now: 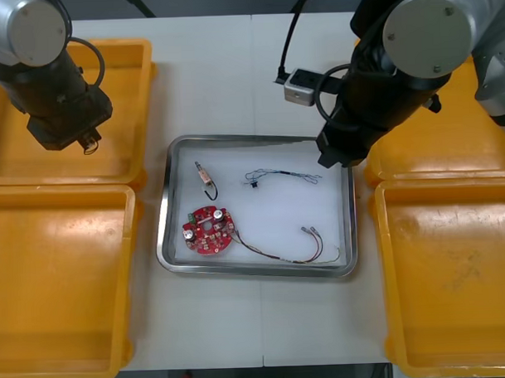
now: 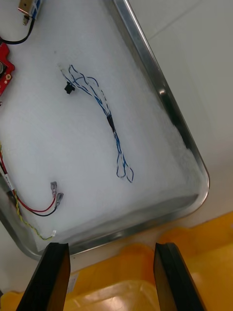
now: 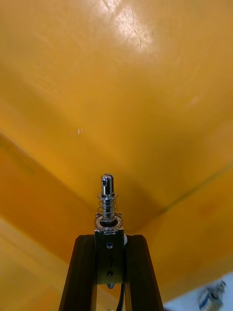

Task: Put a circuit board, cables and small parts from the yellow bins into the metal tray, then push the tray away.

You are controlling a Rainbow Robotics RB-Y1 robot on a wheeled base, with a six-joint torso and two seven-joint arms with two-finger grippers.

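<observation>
The metal tray [image 1: 174, 200], white inside, holds a round red circuit board [image 1: 208, 230], a twisted blue and white cable [image 1: 281, 175], a red and yellow cable [image 1: 288, 250] and a small metal part [image 1: 206, 179]. My left gripper [image 1: 85, 141] hangs over the far left yellow bin [image 1: 125, 102], shut on another small metal part [image 3: 109, 209] with a spring and pin. My right gripper [image 2: 111, 277] is open over the tray's far right corner, its fingers [image 2: 51, 277] apart. The blue and white cable [image 2: 104, 114] lies ahead of them.
Two yellow bins [image 1: 56, 279] stand on the left and two [image 1: 455, 273] on the right. A small grey box [image 1: 297, 88] with a black lead sits on my right arm. A yellow bin's edge [image 2: 145, 282] lies under the right fingers.
</observation>
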